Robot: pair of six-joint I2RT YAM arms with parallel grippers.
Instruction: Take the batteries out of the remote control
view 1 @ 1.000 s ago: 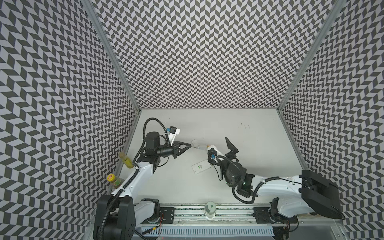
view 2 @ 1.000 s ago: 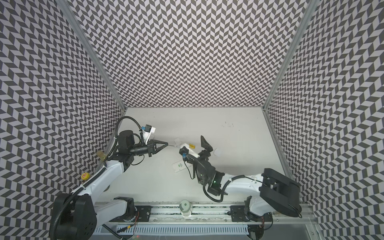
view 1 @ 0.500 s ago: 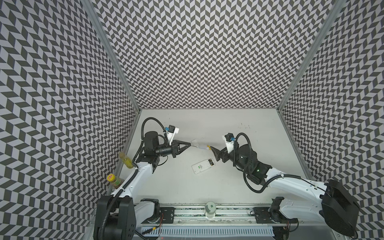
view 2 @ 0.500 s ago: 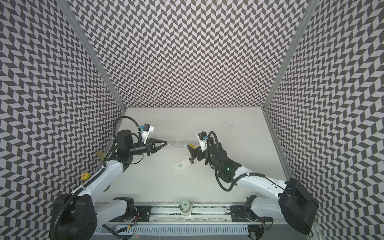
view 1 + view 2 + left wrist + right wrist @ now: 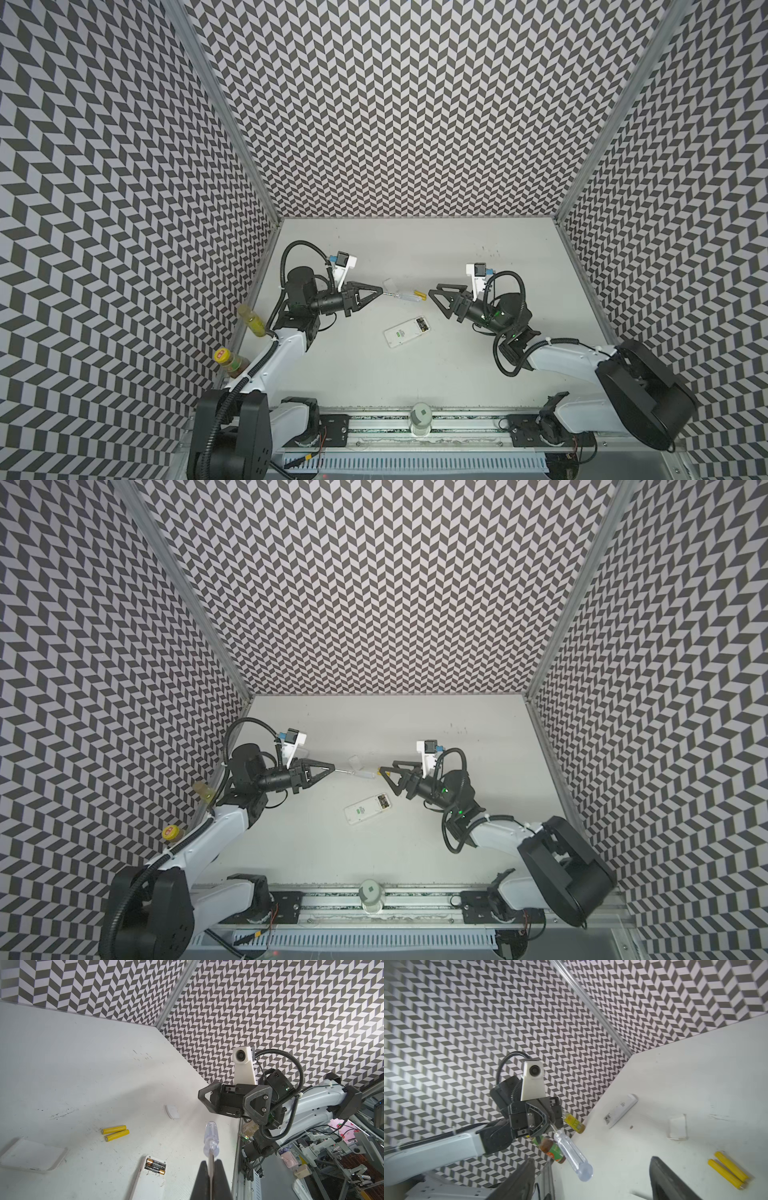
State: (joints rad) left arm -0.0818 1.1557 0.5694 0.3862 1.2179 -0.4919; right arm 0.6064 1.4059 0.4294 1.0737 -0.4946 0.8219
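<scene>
The two black batteries (image 5: 155, 1166) sit in the open compartment at one end of the white remote control (image 5: 405, 334). They lie side by side and, as far as the left wrist view shows, crosswise to the remote's length. That end points toward the right arm, so the right gripper (image 5: 231, 1100) is the nearer one. It is spread wide and empty, up off the counter (image 5: 415, 374) on the far side of the remote, facing the clear handle of the screwdriver (image 5: 211, 1140). The left gripper (image 5: 380, 292) is clenched on the screwdriver's metal shaft. It holds the tool roughly level, with the handle end aimed into the right gripper's gap; no contact shows. I judge that a handover of the tool comes first, then a descent toward the remote. The two yellow batteries (image 5: 115, 1132) lie loose on the counter beyond the remote, below the handle tip. A white battery cover (image 5: 678, 1127) lies further off. Nothing covers the compartment.
</scene>
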